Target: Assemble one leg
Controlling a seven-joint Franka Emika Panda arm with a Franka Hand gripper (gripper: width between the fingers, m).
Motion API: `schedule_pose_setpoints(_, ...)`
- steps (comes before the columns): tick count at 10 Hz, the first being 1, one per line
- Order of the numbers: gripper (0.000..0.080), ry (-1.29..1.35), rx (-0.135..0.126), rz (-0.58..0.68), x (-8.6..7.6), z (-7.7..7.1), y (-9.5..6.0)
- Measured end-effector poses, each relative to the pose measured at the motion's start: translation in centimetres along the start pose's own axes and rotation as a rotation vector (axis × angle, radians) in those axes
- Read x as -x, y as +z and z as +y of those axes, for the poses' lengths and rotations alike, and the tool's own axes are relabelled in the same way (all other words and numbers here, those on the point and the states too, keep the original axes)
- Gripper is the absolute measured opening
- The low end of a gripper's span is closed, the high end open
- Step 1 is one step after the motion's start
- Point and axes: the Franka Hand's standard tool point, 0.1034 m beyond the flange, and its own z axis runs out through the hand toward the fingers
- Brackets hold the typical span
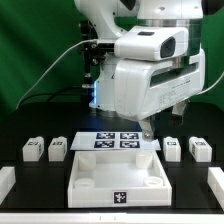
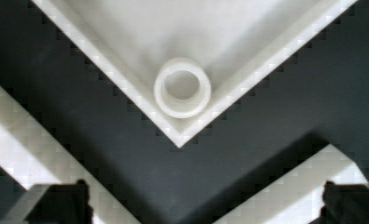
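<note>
Four small white legs with marker tags lie on the black table, two at the exterior view's left (image 1: 33,150) (image 1: 58,150) and two at its right (image 1: 172,147) (image 1: 200,149). The large white square tray-like piece (image 1: 82,172) lies at the front middle. My gripper (image 1: 150,128) hangs over its near right corner, away from all the legs. In the wrist view that corner and its round socket (image 2: 181,86) sit ahead of my gripper (image 2: 202,204). The two dark fingertips (image 2: 56,202) stand wide apart with nothing between them. No leg shows in the wrist view.
The marker board (image 1: 118,140) lies just behind the tray-like piece, under the arm. White L-shaped rails stand at the table's front corners, left (image 1: 6,180) and right (image 1: 216,182). A green curtain closes the back.
</note>
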Motion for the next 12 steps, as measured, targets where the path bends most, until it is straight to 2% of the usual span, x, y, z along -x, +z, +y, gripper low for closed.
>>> schedule_pose_setpoints(6,0.065,-0.043,0.003,0.004,0.1,-0.2,0.2)
schedule_pose_setpoints(7,0.065,-0.064,0.018,0.02,1.1,-1.4,0.9)
schedule_pose_setpoints(8,0.065,-0.216,0.02,0.015,2.9,-2.8,1.8)
schedule_pose_setpoints(9,0.065,-0.375,0.015,0.003,4.8,-3.5,2.5)
schedule_pose_setpoints(11,0.065,-0.676,0.063,0.008,7.2,-3.0,2.8)
schedule_pose_setpoints(12,0.065,-0.772,0.07,0.007,8.2,-2.4,3.0)
